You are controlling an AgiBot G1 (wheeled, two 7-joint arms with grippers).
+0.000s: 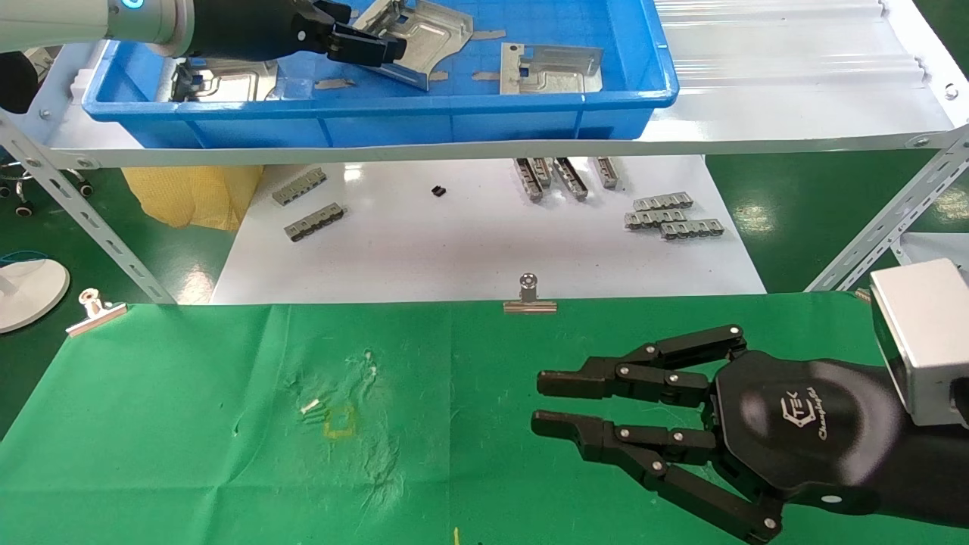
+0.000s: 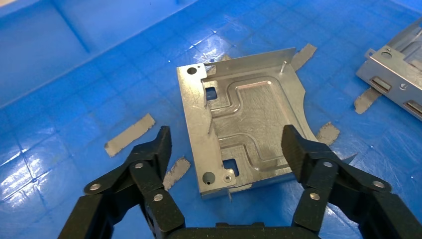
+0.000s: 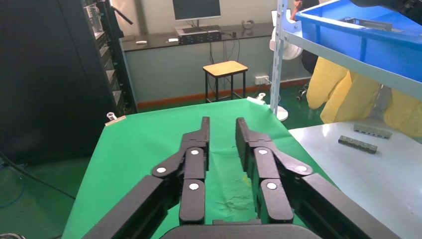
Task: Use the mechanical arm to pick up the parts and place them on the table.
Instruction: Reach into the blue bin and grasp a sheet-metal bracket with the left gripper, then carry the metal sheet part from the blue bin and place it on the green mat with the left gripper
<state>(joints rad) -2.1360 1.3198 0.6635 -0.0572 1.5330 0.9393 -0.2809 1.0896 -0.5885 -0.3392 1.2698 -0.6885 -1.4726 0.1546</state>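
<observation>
In the blue tray (image 1: 378,121) on the shelf lie three silvery parts. My left gripper (image 1: 363,45) reaches into the tray from the left and hangs open over the middle part (image 1: 431,30). The left wrist view has that gripper (image 2: 229,144) with one finger on either side of the part (image 2: 249,114), neither touching it. Another part (image 1: 553,68) lies to the right, and one (image 1: 227,79) sits under the left arm. My right gripper (image 1: 539,403) hovers high over the green table (image 1: 189,424), open with a narrow gap and nothing held (image 3: 222,124).
Grey ridged bars (image 1: 674,216) lie scattered on the white tabletop (image 1: 469,257) beyond the cloth. Binder clips (image 1: 529,295) (image 1: 95,310) pin the cloth's far edge. Slanted shelf struts (image 1: 83,216) (image 1: 886,227) stand at both sides. A yellow mark (image 1: 339,421) sits on the cloth.
</observation>
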